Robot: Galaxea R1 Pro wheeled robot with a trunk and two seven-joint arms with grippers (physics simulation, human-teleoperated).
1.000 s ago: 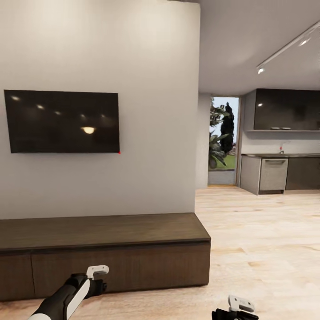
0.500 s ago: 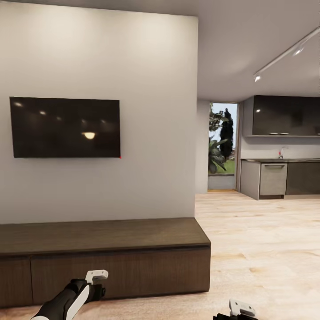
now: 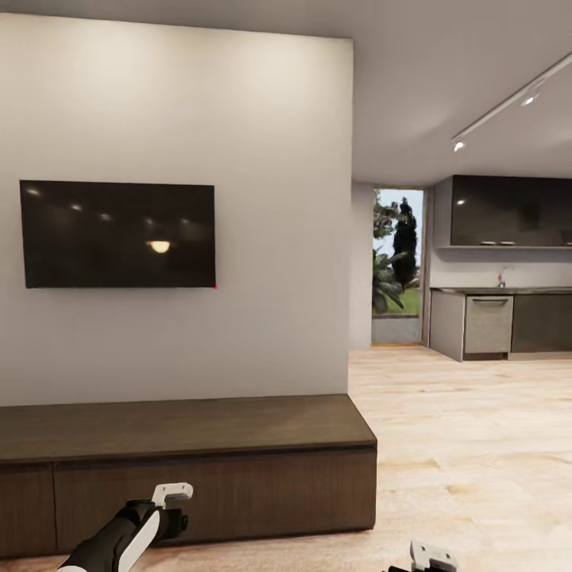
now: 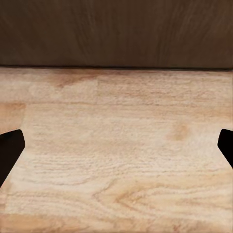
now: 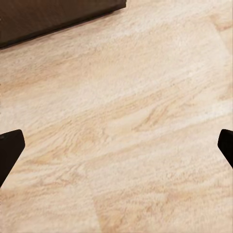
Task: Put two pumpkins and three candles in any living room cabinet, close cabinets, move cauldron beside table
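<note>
Both claws (image 4: 116, 145) (image 5: 116, 150) spread wide, holding nothing.

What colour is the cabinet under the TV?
Dark brown wood grain, top and fronts alike. The cabinet shows best in the head view.

Low dark-brown cabinet (image 3: 191, 453), drawer fronts shut.
</note>
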